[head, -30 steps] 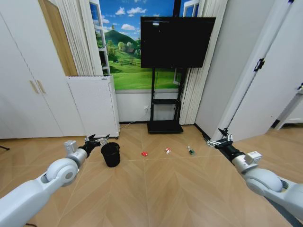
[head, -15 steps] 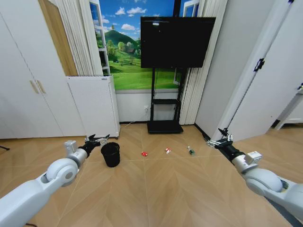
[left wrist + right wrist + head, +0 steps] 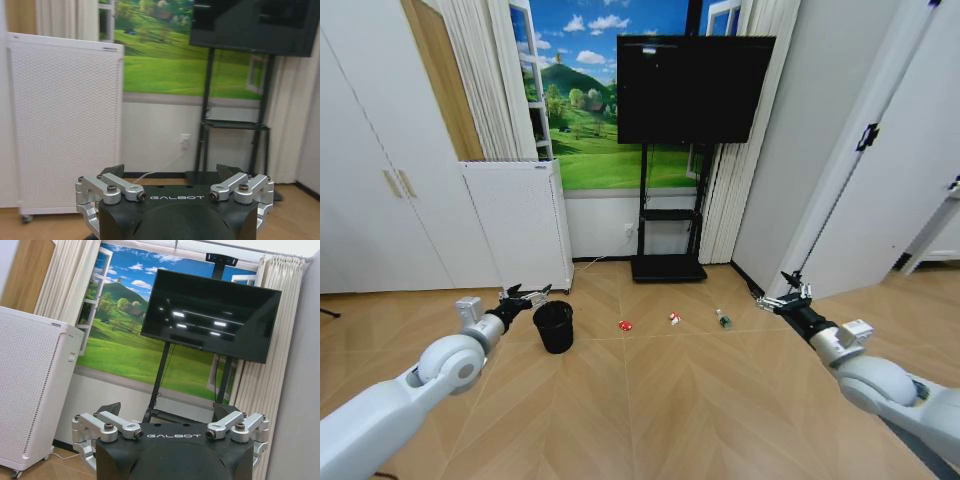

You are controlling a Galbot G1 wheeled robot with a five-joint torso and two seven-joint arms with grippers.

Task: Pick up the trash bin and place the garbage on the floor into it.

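Herringbone wood floor (image 3: 650, 400) runs back to a wall with a painted landscape mural (image 3: 585, 90), a dark television (image 3: 690, 88) on a black stand (image 3: 668, 240), and a white perforated appliance (image 3: 520, 225) standing at the left beside pale cupboard doors.

On the floor, just in front of and to the right of that appliance, stands the trash bin (image 3: 553, 326), a small black mesh basket, upright. To its right, three bits of garbage lie in a loose row, apart from one another: a red wad (image 3: 624, 325) nearest the bin, then a red-and-white wrapper (image 3: 674, 319), then a clear bottle (image 3: 723, 319) with a green label lying on its side.

From the head view the left arm reaches forward on the left, and the left tool (image 3: 530, 296) hangs just beside the bin's rim on its left, above floor level and not touching it. Its fingers (image 3: 112, 171) stand apart with nothing between them, as the left wrist view shows, where the appliance (image 3: 65, 125) and the stand (image 3: 232, 130) lie beyond.

The right arm reaches forward on the right, and the right tool (image 3: 782, 293) is held in the air to the right of the bottle, well clear of it. Its fingers (image 3: 111, 408) are likewise spread and empty, pointing toward the television (image 3: 210, 315) and the mural (image 3: 120, 340).
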